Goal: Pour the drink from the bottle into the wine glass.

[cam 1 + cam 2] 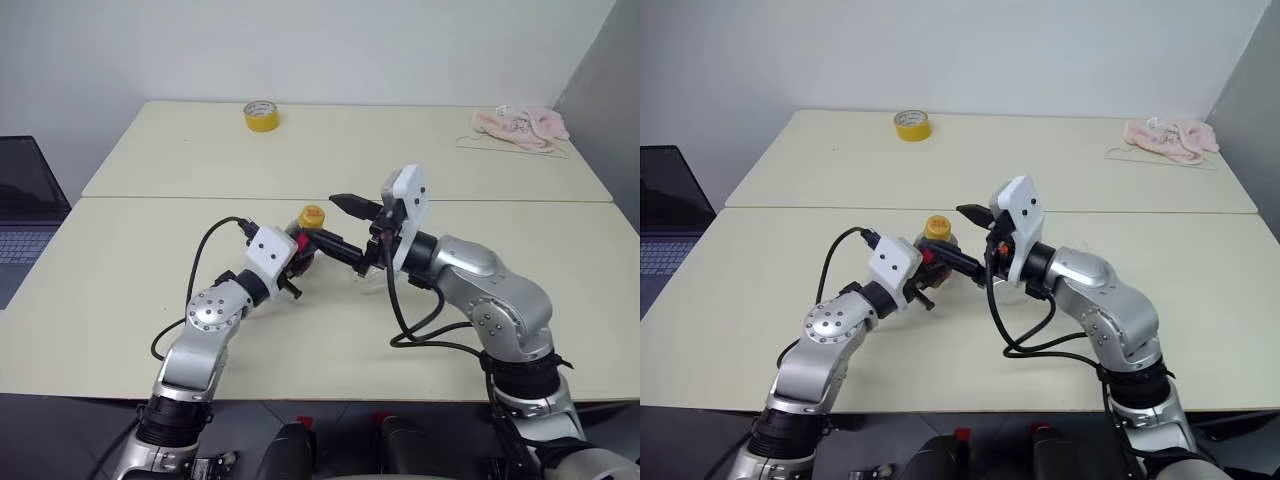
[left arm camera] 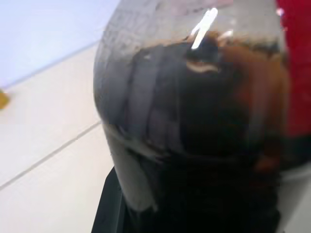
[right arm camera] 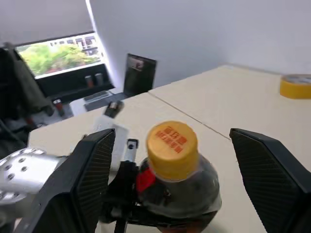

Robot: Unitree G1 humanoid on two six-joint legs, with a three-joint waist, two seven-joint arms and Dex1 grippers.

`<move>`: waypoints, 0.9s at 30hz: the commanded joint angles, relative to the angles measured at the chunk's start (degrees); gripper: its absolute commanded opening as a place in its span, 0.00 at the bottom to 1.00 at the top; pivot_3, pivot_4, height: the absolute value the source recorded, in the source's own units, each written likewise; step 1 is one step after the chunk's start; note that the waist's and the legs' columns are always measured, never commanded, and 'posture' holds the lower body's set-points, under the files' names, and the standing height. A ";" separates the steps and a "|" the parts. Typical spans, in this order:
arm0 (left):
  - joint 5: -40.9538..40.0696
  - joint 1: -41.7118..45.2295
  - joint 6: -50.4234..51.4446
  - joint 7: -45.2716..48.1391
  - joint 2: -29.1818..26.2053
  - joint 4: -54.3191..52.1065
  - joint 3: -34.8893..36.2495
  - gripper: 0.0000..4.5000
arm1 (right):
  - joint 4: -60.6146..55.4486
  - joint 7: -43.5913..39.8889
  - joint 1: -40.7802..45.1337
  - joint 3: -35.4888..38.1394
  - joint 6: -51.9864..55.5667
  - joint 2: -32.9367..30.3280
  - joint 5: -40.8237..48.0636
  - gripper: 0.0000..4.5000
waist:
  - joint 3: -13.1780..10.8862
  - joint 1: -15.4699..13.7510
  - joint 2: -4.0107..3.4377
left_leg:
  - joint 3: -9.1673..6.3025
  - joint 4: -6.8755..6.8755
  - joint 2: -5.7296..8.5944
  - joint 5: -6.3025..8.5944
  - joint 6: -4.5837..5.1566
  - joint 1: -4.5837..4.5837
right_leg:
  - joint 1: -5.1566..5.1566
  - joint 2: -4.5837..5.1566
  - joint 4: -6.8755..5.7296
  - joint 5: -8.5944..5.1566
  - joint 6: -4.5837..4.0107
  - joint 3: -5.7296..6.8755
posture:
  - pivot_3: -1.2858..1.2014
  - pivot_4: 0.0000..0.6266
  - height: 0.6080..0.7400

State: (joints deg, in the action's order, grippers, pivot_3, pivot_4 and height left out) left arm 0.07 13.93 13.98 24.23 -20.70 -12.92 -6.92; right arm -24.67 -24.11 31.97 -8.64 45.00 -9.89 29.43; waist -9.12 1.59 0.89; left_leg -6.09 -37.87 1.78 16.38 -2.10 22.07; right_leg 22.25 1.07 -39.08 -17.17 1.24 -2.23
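Right wrist view: the bottle (image 3: 175, 187) (smooth, light, likely slippery), well in from the table (image 1: 120, 300) edges, is pinched at its belly by the left gripper (image 1: 318, 243), while the right gripper (image 3: 180, 194) is spread about the yellow cap (image 3: 172, 148), best gripped there.

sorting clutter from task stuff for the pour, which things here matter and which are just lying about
Job:
- bottle with yellow cap, shut in the left gripper
- drink inside it
- right gripper, open around the cap

Lying about:
- yellow tape roll
- pink cloth
- laptop
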 commanded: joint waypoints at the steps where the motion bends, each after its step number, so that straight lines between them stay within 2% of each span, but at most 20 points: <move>1: 3.78 0.70 -3.30 -3.91 0.90 -1.73 -0.22 0.20 | -1.41 4.79 1.42 0.20 0.34 2.93 -1.06 0.90 | 0.00 0.02 0.00 | 0.00 0.00 0.00 0.00 0.00 0.00 | 0.00 0.00 -0.01 0.00 0.00 0.00 | 0.52 0.24 1.00; 8: 5.57 1.88 -4.44 -5.28 1.59 0.00 0.05 0.20 | -0.27 7.09 1.97 -0.28 -0.39 4.97 -2.58 0.90 | 0.00 0.09 0.00 | 0.01 0.02 0.00 0.00 0.01 -0.01 | 0.01 -0.01 -0.02 0.00 0.00 0.02 | 0.52 0.24 1.00; 21: 6.28 3.10 -5.77 -6.12 1.80 1.55 0.97 0.20 | -1.05 5.23 0.85 -1.87 1.52 4.28 -2.00 0.90 | 0.00 0.14 0.00 | 0.01 0.02 0.00 0.01 0.01 0.00 | 0.00 -0.01 -0.01 0.00 0.00 0.02 | 0.52 0.24 1.00; 24: 6.46 3.15 -5.91 -6.15 1.85 1.56 0.93 0.20 | -0.89 5.67 0.99 -1.58 1.20 4.85 -2.24 0.77 | 0.00 0.14 0.00 | 0.00 0.02 0.00 0.01 0.01 0.00 | 0.00 -0.01 -0.01 0.00 0.00 0.03 | 0.52 0.24 1.00; 27: 6.48 2.97 -6.06 -6.28 1.81 1.70 1.09 0.20 | -0.85 5.86 1.17 -1.08 0.53 5.19 -2.35 0.55 | 0.00 0.14 0.00 | 0.01 0.02 0.00 0.01 0.01 0.00 | 0.00 -0.01 -0.01 0.00 0.00 0.02 | 0.52 0.24 1.00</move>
State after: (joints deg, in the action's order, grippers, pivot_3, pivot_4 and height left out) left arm 6.19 15.59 9.67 18.68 -18.95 -9.42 -6.81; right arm -23.47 -18.48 32.48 -10.49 46.80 -5.31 26.59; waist -9.13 1.72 0.89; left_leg -6.09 -37.85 1.78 16.39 -2.08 22.07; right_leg 22.26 1.06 -39.09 -17.18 1.24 -2.20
